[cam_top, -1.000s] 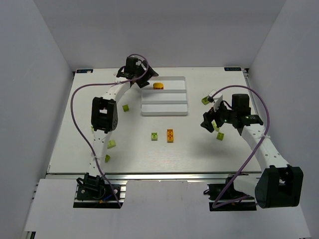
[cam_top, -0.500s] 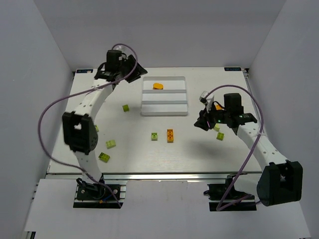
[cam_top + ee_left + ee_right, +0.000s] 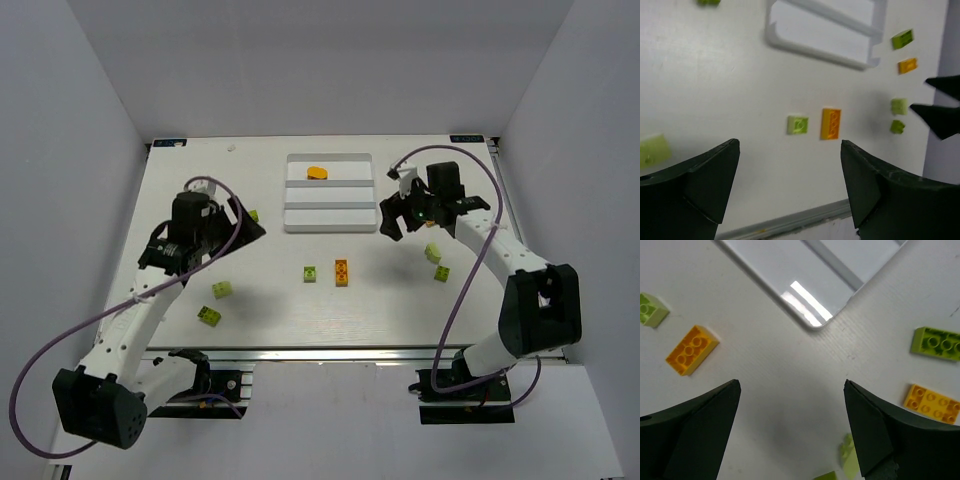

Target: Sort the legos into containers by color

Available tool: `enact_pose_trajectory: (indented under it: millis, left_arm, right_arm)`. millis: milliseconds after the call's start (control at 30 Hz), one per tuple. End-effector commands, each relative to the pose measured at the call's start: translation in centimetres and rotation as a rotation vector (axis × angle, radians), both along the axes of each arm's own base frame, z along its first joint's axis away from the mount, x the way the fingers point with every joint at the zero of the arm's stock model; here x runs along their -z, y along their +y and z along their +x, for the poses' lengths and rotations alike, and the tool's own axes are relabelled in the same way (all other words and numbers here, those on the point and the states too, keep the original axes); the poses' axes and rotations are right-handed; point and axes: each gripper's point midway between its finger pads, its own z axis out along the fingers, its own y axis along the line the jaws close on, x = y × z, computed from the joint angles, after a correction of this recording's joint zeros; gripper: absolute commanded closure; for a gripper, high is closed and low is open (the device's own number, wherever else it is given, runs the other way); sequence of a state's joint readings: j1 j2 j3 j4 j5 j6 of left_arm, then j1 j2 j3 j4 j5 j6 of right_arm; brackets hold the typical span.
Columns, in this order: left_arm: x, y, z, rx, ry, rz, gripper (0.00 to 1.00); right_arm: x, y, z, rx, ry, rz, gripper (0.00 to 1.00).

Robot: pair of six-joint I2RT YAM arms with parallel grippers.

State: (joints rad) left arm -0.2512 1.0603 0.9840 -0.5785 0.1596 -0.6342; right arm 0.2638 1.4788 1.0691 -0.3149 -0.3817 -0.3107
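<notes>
**A:** How far along is the sorting?

**B:** Barely begun, I'd judge. On the left, the left end effector (image 3: 789, 150) hangs over the counter (image 3: 270, 310), fingers spread, nothing between them. Two lime legos (image 3: 208, 315) lie loose near it.

**A:** And the tray (image 3: 330, 219)?

**B:** One orange piece (image 3: 317, 173) sits in the far compartment. The other two compartments look bare.

**A:** In front of it?

**B:** A lime brick (image 3: 310, 273) and an orange brick (image 3: 341, 272) lie just beside each other, not touching.

**A:** The right side?

**B:** The right end effector (image 3: 790, 390) is also spread wide and empty, near the tray's corner. Three right-hand lime bricks (image 3: 432, 252) wait there, and its wrist view shows a second orange brick (image 3: 932, 403). Nearly everything is left to sort.
</notes>
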Motion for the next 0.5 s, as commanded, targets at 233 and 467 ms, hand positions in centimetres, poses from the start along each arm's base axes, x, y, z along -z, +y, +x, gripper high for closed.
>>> enact_pose_trajectory:
  millis: [233,467]
  left_arm:
    - [3.2,0.6,-4.3,-0.052,0.086,-0.045,0.09]
    - [3.8,0.1,-4.0,-0.032,0.103,-0.051,0.09]
  right_arm:
    - [-1.6,-6.9,8.2,-0.369,-0.02,-0.192,0.19]
    - [2.5,-11.7,7.1,-0.718,-0.092,-0.308,0.28]
